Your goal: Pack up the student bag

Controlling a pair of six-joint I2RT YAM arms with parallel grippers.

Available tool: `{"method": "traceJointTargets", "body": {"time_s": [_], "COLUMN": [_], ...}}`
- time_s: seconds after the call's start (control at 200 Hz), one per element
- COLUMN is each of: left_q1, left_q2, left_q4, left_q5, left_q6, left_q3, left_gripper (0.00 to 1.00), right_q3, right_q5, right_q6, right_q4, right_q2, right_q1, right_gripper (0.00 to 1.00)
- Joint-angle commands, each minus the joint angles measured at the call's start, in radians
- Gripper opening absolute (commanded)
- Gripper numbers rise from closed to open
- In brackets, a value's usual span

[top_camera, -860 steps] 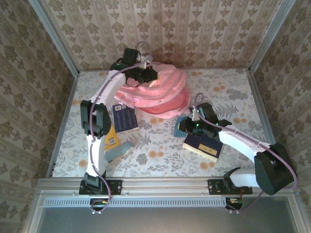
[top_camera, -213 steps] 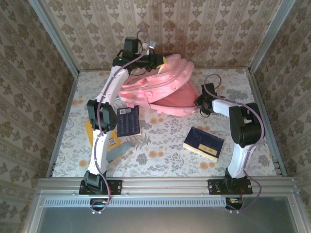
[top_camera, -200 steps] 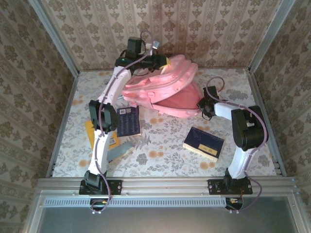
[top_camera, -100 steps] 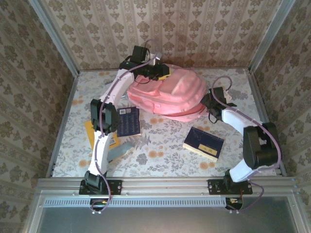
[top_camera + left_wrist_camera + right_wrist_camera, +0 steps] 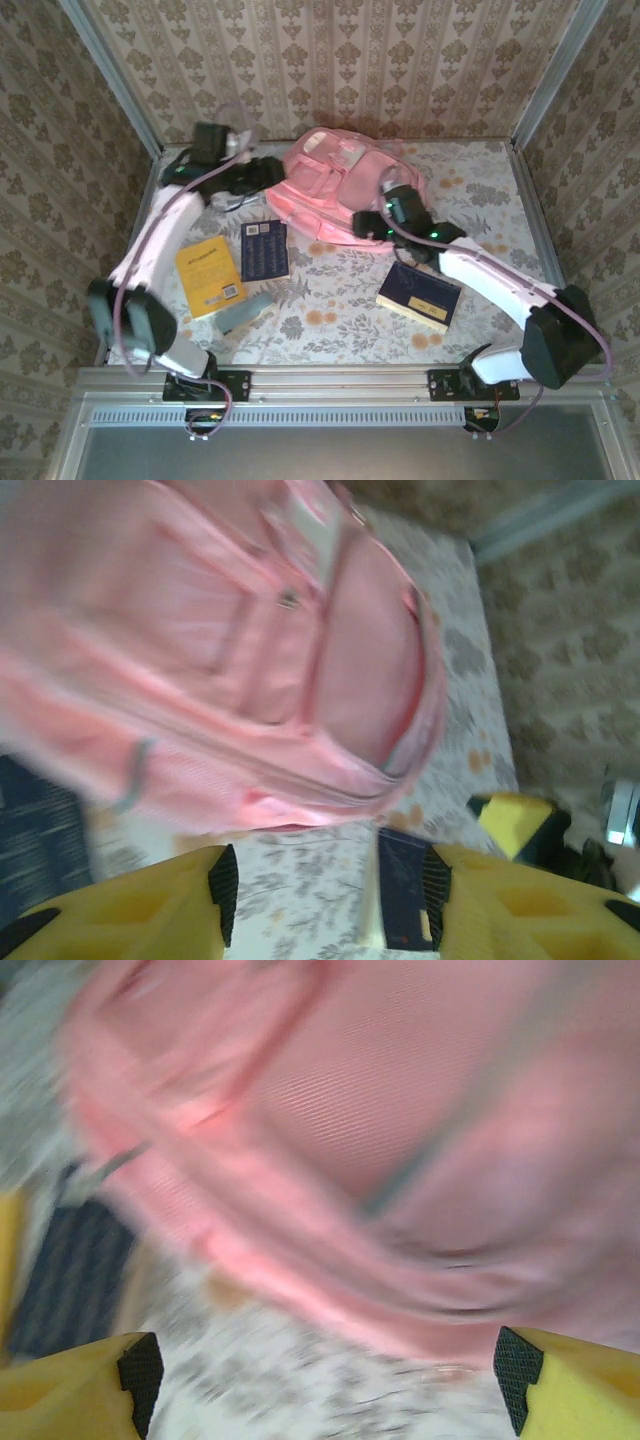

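Note:
The student bag [image 5: 345, 185], a large pink backpack, lies flat on the flowered table at the back middle, pockets up. My left gripper [image 5: 270, 172] hangs just left of it, open with nothing between its fingers. In the left wrist view the bag [image 5: 250, 660] lies beyond my left gripper [image 5: 330, 885], and only tablecloth and a dark book [image 5: 400, 880] show between the pads. My right gripper [image 5: 366, 222] hovers at the bag's near edge, open and holding nothing. In the blurred right wrist view the bag [image 5: 400, 1110] lies just past my right gripper [image 5: 330, 1370].
A dark blue book [image 5: 264, 249] lies left of centre, a yellow book [image 5: 209, 278] and a grey-blue case [image 5: 244, 313] nearer the left front. Another dark blue book [image 5: 420, 296] lies under the right forearm. Patterned walls close in three sides.
Both grippers opened and let go of the bag, which dropped from its raised, tilted pose to lie flat. The left arm swung out to the left; the right gripper moved to the bag's near edge.

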Motion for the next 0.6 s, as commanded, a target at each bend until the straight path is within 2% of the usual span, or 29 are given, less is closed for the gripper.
{"method": "traceJointTargets", "body": {"time_s": [0.0, 0.11, 0.165, 0.265, 0.415, 0.595], "left_q1": [0.094, 0.185, 0.199, 0.211, 0.22, 0.216], "left_q2": [-0.148, -0.288, -0.349, -0.459, -0.565, -0.625], "left_q4": [-0.055, -0.091, -0.091, -0.073, -0.076, -0.081], "left_q5": [-0.122, -0.117, -0.139, -0.149, -0.171, -0.201], "left_q6": [-0.031, -0.031, -0.039, -0.074, -0.08, -0.054], "left_q3": [-0.156, -0.28, -0.338, -0.421, -0.495, -0.537], "left_gripper": [0.56, 0.56, 0.57, 0.57, 0.57, 0.57], "right_q3": [0.097, 0.236, 0.272, 0.345, 0.54, 0.617], "right_q5": [-0.225, -0.37, -0.459, -0.548, -0.673, -0.862], "right_q6": [-0.267, -0.386, -0.453, -0.562, -0.47, -0.346], "right_q4": [0.003, -0.036, 0.003, 0.044, 0.007, 0.06], "right_q2": [0.131, 0.301, 0.371, 0.484, 0.669, 0.8], "right_q1": [0.136, 0.22, 0.249, 0.309, 0.334, 0.346], "right_gripper": [0.87, 0.87, 0.88, 0.89, 0.87, 0.88]}}
